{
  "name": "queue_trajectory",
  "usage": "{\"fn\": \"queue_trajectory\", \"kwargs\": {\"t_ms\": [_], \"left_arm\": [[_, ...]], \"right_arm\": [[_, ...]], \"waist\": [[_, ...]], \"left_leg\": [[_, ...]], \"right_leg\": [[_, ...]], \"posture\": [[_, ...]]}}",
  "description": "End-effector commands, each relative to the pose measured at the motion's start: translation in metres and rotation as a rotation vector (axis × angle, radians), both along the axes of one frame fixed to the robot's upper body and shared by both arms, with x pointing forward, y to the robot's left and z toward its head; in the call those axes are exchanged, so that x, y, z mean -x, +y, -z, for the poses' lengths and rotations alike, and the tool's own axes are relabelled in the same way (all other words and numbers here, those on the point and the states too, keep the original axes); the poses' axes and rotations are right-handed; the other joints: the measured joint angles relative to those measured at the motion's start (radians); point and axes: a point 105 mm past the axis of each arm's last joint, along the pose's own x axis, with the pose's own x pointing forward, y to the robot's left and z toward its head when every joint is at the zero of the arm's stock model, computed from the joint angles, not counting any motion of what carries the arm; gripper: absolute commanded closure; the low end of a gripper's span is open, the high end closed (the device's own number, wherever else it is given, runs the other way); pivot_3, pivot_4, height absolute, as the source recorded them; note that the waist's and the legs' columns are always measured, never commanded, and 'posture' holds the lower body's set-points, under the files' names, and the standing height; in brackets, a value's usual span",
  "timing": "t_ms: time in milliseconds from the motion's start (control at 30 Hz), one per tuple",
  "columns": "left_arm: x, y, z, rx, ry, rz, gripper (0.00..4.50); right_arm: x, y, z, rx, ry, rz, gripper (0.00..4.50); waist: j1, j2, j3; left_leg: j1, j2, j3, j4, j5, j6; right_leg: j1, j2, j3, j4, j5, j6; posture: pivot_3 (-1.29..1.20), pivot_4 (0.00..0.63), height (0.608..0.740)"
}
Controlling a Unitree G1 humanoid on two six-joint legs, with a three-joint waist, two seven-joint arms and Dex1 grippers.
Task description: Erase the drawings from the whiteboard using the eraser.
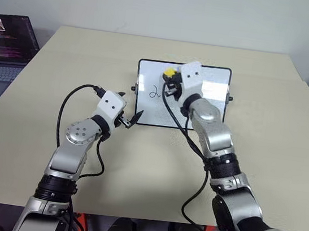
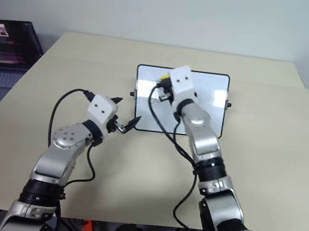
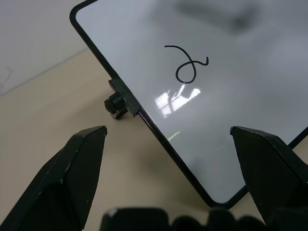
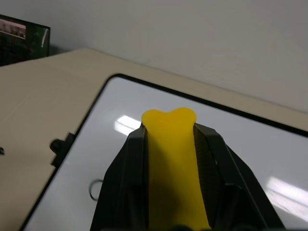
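The whiteboard stands on the beige table, and its black frame carries a small knob on the short side. One drawing, a thin black 2-like mark, sits on the board's left half and is also clear in the left wrist view. My right gripper hovers in front of the board's upper middle, shut on the yellow eraser, whose end sticks out past the fingertips. The right arm hides the middle of the board. My left gripper stands open at the board's lower left corner, holding nothing.
An open laptop with a lit screen stands at the far left, beyond the table's left edge. Bare tabletop surrounds the board. Black cables loop from both wrists over the table.
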Motion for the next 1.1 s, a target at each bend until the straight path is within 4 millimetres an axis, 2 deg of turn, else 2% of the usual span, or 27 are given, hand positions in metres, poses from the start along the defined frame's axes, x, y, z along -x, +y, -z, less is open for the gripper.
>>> {"fn": "queue_trajectory", "kwargs": {"t_ms": [33,133,233,467,633,900,1033,1100], "left_arm": [[-0.001,-0.005,-0.015,-0.006,-0.051,0.015,0.00],[0.000,-0.004,-0.015,-0.005,-0.054,0.015,0.00],[0.001,-0.004,-0.015,-0.003,-0.055,0.013,0.00],[0.003,-0.003,-0.016,0.002,-0.054,0.007,0.00],[0.004,-0.005,-0.015,0.006,-0.049,0.008,0.00],[0.004,-0.005,-0.014,0.006,-0.043,0.012,0.00],[0.005,-0.005,-0.013,0.006,-0.041,0.014,0.00],[0.005,-0.005,-0.013,0.004,-0.040,0.014,0.00]], "right_arm": [[-0.004,0.014,-0.009,-0.002,-0.063,-0.016,3.43],[-0.007,0.019,0.004,0.020,-0.051,-0.025,3.43],[-0.010,0.019,0.025,0.066,-0.018,-0.018,3.43],[-0.012,0.005,0.066,0.160,0.059,0.003,3.43],[-0.006,-0.009,0.080,0.174,0.079,0.007,3.43],[0.019,-0.038,0.106,0.222,0.125,0.000,3.43],[0.026,-0.051,0.107,0.234,0.133,0.006,3.43],[0.026,-0.053,0.097,0.222,0.113,0.011,3.43]], "waist": [[0.000,0.000,0.000],[0.003,0.000,0.000],[0.003,0.000,0.000],[0.002,0.000,-0.001],[0.008,-0.001,-0.002],[0.013,-0.001,-0.003],[0.013,-0.001,-0.003],[0.013,-0.001,-0.003]], "left_leg": [[0.000,0.000,0.000,0.000,0.000,0.000],[0.000,0.000,0.000,0.000,0.001,-0.001],[-0.001,0.000,0.000,0.000,0.001,-0.002],[0.001,0.000,0.000,0.001,0.001,-0.002],[0.002,0.000,-0.001,0.002,0.000,0.001],[0.002,0.000,-0.003,0.007,0.000,0.001],[0.002,0.000,-0.004,0.009,-0.001,0.001],[0.002,0.000,-0.004,0.010,-0.001,0.001]], "right_leg": [[0.000,0.000,0.000,0.000,0.000,0.000],[0.000,0.000,0.000,0.000,0.000,0.000],[0.000,0.000,0.000,0.000,0.000,0.000],[0.001,0.000,0.000,0.001,0.000,0.000],[0.003,0.000,-0.001,0.002,0.000,0.000],[0.006,0.000,-0.002,0.003,0.000,0.000],[0.006,0.000,-0.003,0.003,0.001,0.000],[0.006,0.000,-0.003,0.004,0.001,-0.001]], "posture": [[0.00,0.150,0.740],[0.00,0.150,0.740],[0.00,0.150,0.740],[0.00,0.150,0.740],[0.00,0.150,0.740],[0.00,0.150,0.740],[0.00,0.150,0.740],[0.00,0.150,0.740]]}}
